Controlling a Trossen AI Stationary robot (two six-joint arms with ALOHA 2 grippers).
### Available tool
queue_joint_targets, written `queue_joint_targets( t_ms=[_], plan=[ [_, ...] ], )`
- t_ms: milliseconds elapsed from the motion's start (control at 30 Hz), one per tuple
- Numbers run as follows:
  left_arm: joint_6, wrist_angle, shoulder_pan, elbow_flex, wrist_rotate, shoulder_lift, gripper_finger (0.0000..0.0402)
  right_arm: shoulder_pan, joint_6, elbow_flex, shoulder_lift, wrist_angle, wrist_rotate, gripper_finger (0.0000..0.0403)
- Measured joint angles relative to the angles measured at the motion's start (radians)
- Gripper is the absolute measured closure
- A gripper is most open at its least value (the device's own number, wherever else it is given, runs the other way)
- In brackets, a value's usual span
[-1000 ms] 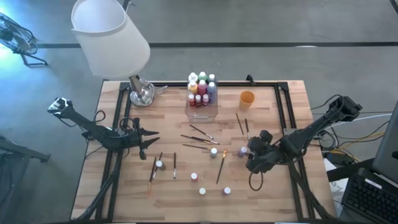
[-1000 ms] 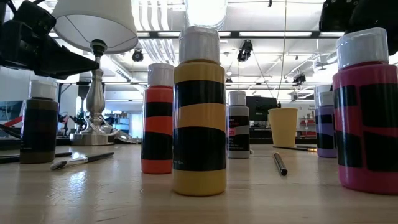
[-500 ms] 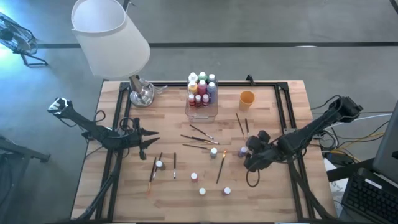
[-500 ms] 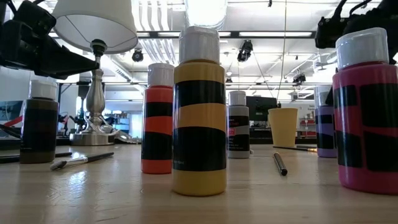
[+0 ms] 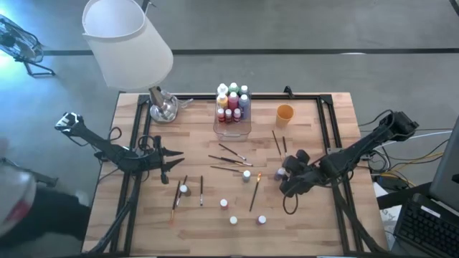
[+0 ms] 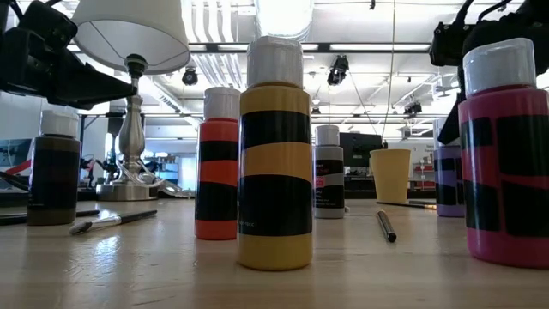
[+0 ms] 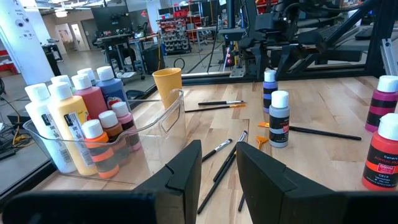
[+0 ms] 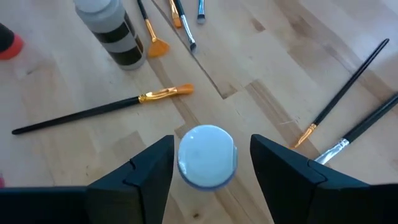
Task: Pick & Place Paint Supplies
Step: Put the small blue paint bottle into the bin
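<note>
Purple paint in a white-capped bottle (image 8: 206, 156) is standing on the wooden table (image 5: 308, 222) right of centre, just beside the right gripper (image 8: 210, 163), whose fingers are spread wide on either side of the cap. To grip it well, the fingers should be lowering evenly past the cap and squeezing the body squarely, so it is not tipping onto the nearby paintbrushes (image 8: 106, 108). At the table's left side the left gripper (image 7: 216, 163) is waiting, its fingers narrowly parted and holding nothing.
</note>
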Motion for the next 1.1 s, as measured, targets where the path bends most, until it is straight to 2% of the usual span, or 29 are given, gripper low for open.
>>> queue_joint_targets(
  t_ms=[167, 400, 800, 967, 1100],
  plan=[
    [0.000, 0.000, 0.000, 0.000, 0.000, 0.000, 0.0293, -0.006, -0.008, -0.002, 0.000, 0.003, 0.000, 0.0191],
    [0.000, 0.000, 0.000, 0.000, 0.000, 0.000, 0.0293, -0.006, -0.011, -0.002, 0.000, 0.002, -0.009, 0.0214],
    [0.000, 0.000, 0.000, 0.000, 0.000, 0.000, 0.0293, -0.006, -0.032, -0.001, 0.000, -0.003, -0.031, 0.0291],
    [0.000, 0.000, 0.000, 0.000, 0.000, 0.000, 0.0293, -0.006, -0.031, -0.001, -0.001, -0.003, -0.034, 0.0292],
    [0.000, 0.000, 0.000, 0.000, 0.000, 0.000, 0.0293, -0.006, -0.030, -0.001, -0.001, -0.003, -0.036, 0.0277]
  ],
)
